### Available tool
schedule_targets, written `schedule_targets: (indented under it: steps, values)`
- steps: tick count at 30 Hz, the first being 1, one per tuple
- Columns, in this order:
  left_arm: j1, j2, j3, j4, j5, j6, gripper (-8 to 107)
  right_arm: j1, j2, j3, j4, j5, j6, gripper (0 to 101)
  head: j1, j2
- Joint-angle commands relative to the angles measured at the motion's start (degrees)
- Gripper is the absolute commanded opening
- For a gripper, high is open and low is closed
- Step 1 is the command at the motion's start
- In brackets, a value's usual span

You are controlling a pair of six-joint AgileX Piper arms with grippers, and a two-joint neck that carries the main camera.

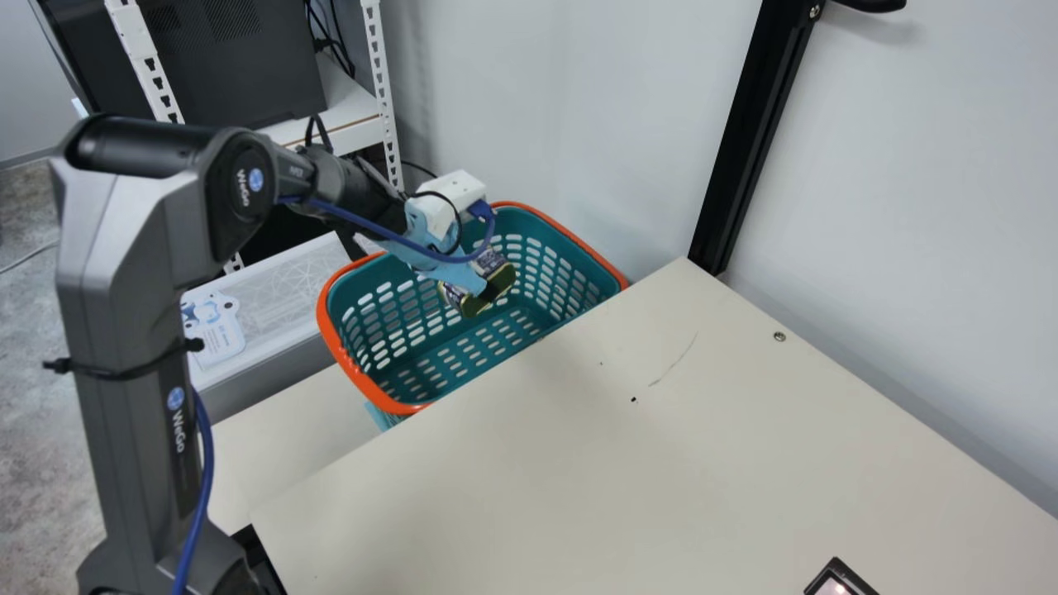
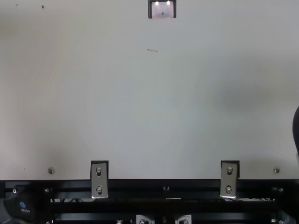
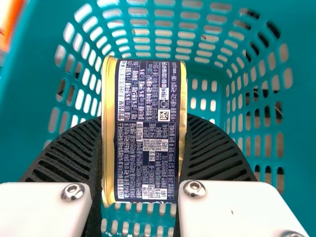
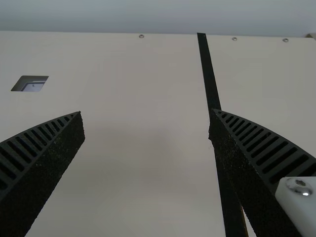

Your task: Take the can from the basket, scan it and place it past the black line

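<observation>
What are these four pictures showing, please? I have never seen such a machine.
It is a robot with two arms. The main picture comes from a camera on its neck, the top view from above the table, and the other two from cameras on its wrists.

The left gripper holds a can at the teal basket beside the table. The right gripper is open and empty above the table, which has a black line and a small dark-framed window, probably the scanner.
</observation>
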Motion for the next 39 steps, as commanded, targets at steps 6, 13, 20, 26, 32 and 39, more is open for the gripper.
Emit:
schedule_targets:
  steps: [6,13,20,26,32,39]
  values:
    - [0.65,-6.34,1.34,0.56,2.01,-3.55,10,0.00,0.00,0.00,0.00,0.00,0.00,101,-2.13,2.42]
    - [0.35,-11.54,2.32,1.96,2.56,-8.67,10,0.00,0.00,0.00,0.00,0.00,0.00,101,-2.13,2.42]
    - [-0.65,-16.01,3.02,3.84,2.10,-14.62,10,0.00,0.00,0.00,0.00,0.00,0.00,101,-2.13,2.42]
    - [-1.30,-19.37,2.90,5.53,2.21,-19.49,10,0.00,0.00,0.00,0.00,0.00,0.00,101,-2.13,2.42]
    - [-1.73,-21.90,2.19,6.78,3.45,-22.98,10,0.00,0.00,0.00,0.00,0.00,0.00,101,-2.13,2.42]
    - [-1.86,-23.69,1.65,7.54,4.22,-25.07,10,0.00,0.00,0.00,0.00,0.00,0.00,101,-2.13,2.42]
